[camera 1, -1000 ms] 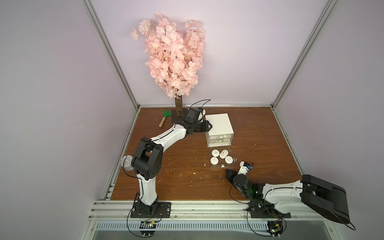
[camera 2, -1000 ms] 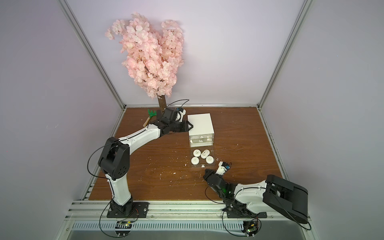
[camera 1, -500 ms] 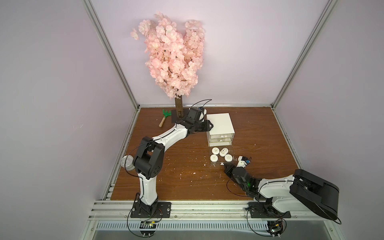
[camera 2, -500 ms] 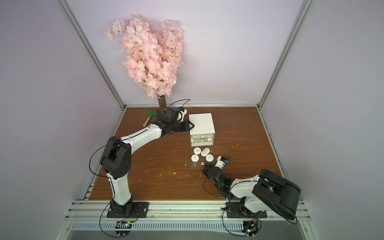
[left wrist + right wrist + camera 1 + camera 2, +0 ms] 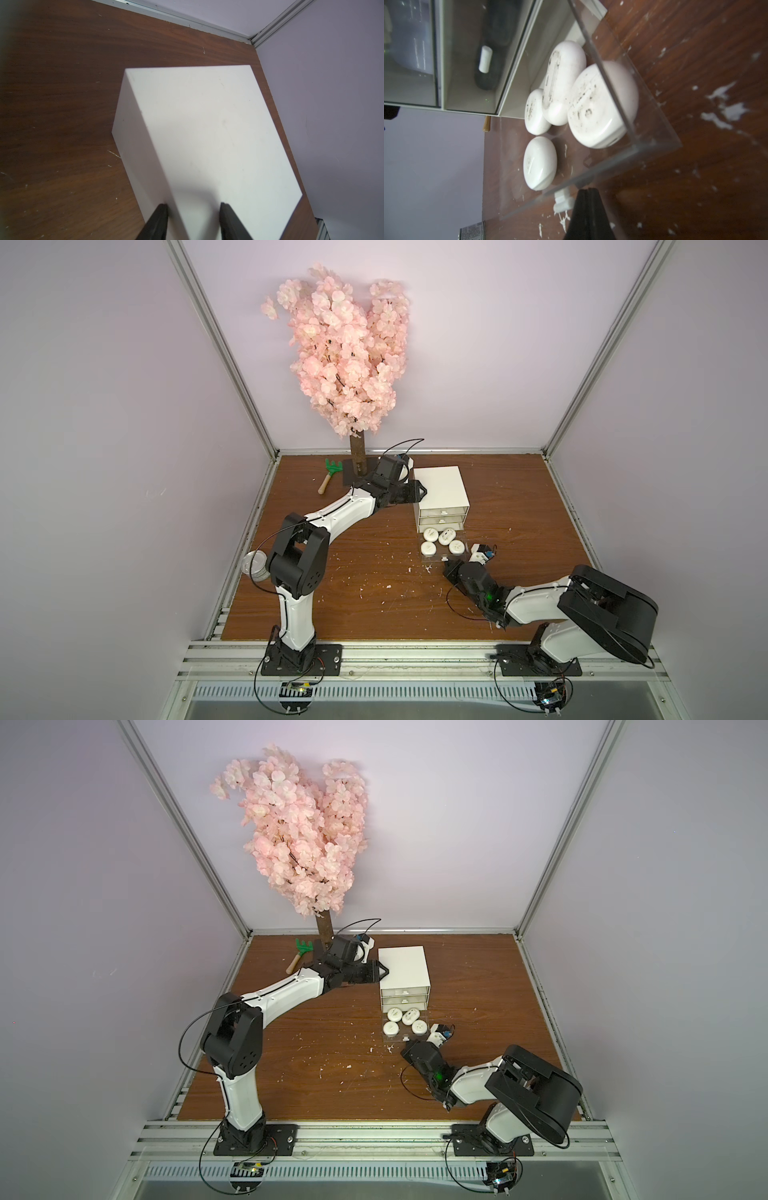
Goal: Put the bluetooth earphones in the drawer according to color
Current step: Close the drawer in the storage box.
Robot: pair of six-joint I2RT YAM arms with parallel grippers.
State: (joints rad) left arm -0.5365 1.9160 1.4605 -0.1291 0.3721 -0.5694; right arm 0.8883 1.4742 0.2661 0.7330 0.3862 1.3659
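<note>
Toward the far middle of the wooden surface [image 5: 374,572] stands the white three-drawer cabinet [image 5: 440,489]. Its bottom drawer [image 5: 652,124] is drawn out to the near side, with four white earphone cases [image 5: 564,83] lying inside its clear walls, some of them touching. Dark shapes [image 5: 492,83] show through the clear front of the drawer above [image 5: 463,62]; I take those for black cases, sorted apart.

The left tool [image 5: 193,205] rests on the cabinet's top left edge, jaws apart and straddling that edge, clamping nothing. It looks to me like a brace, so the light cabinet will not slide away when the drawer is shoved.

The right tool [image 5: 588,192] comes in low from the near side, clenched tight and empty. Its tip is right at the drawer's clear front wall, just beside the small white handle [image 5: 563,200]. I would say it is set as a blunt pusher to close the drawer.
</note>
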